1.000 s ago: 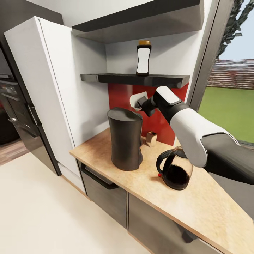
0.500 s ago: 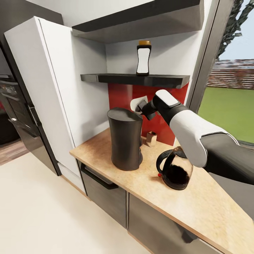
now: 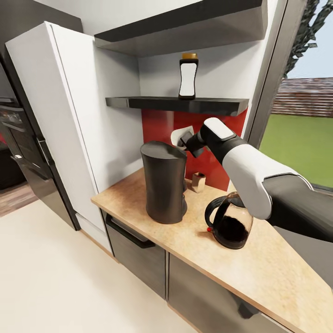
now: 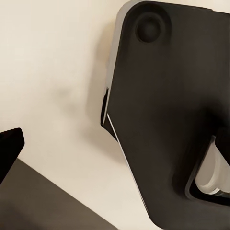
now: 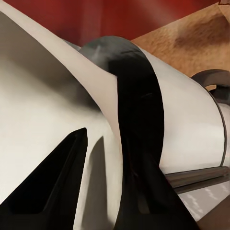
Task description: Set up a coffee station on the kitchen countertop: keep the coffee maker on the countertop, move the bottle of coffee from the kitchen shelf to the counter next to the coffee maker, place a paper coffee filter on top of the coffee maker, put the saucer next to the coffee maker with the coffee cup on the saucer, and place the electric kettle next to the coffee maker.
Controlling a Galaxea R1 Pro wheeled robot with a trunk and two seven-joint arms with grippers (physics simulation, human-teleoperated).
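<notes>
White paper coffee filter (image 3: 181,133): clamped in the right end effector (image 3: 187,138), held in the air just above the back of the coffee maker's top, below the kitchen shelf (image 3: 185,104).
Hidden: the end effector's fingers are mostly covered by the filter and the wrist; whether the filter touches the maker is hard to tell.
Left end effector: a dark finger tip (image 4: 9,146) at the frame edge; grip state cannot be told.
Coffee maker (image 3: 164,182): upright on the wood-grain counter (image 3: 259,268).
Bottle of coffee (image 3: 188,76): standing on the kitchen shelf.
Electric kettle (image 3: 230,222): on the counter, near the maker, partly behind the right forearm.
Small tan box (image 3: 198,181): against the red backsplash.
</notes>
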